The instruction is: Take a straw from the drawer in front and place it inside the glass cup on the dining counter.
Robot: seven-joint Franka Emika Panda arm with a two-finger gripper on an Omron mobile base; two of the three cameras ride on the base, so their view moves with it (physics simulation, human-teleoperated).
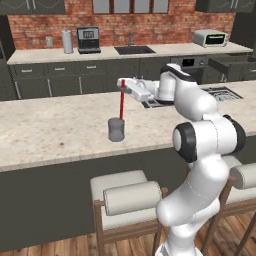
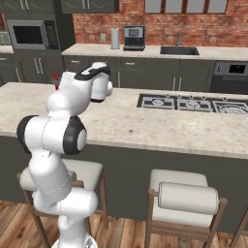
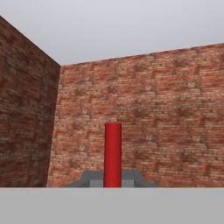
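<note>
The red straw hangs upright over the dining counter, with my gripper shut on its upper part. Its lower end meets the rim of the grey glass cup, which stands upright on the counter; I cannot tell how far the end reaches inside. In the hand view the straw rises between the finger tips of my gripper against a brick wall. A bit of the red straw peeks out behind the arm in the right base view. The drawer is open, at the right of the left base view.
Cushioned stools stand along the near side of the dining counter. A cooktop is set into it to the right. The brick-backed counter behind carries a sink, a toaster oven and a coffee machine.
</note>
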